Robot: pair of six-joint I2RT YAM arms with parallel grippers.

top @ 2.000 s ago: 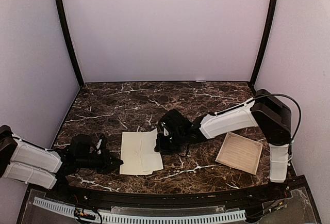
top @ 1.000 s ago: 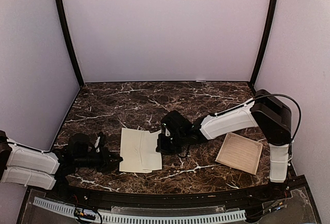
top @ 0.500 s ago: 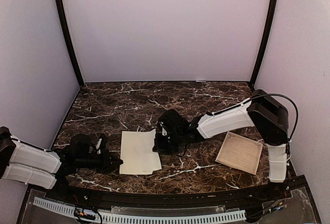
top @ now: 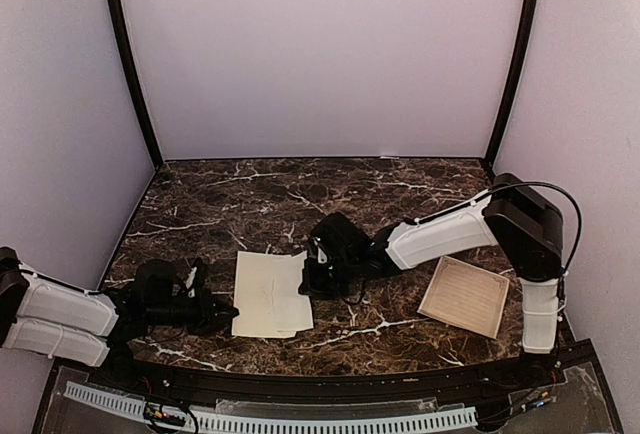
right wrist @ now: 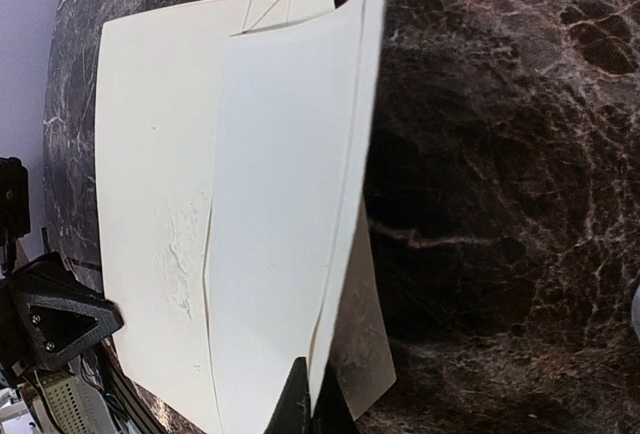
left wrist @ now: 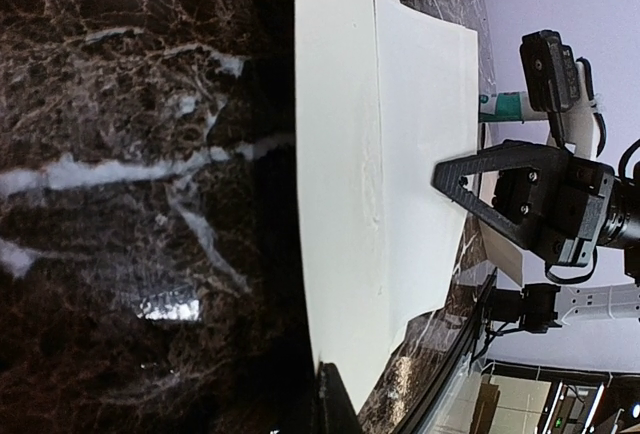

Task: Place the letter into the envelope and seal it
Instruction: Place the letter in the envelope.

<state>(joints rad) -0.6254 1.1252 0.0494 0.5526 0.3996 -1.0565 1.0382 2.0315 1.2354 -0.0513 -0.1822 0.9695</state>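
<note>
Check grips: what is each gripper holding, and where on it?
Both hold the envelope. The left gripper is shut on its left edge near the front corner; the right gripper pinches its right-hand edge, which stands lifted.

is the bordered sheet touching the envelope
No, the bordered sheet lies well to the right of the envelope, not touching it.

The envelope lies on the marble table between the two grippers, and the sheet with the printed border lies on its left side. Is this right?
No. The top external view shows the sheet with the printed border on the right side of the envelope. The envelope does lie on the marble table between the left gripper and right gripper.
</note>
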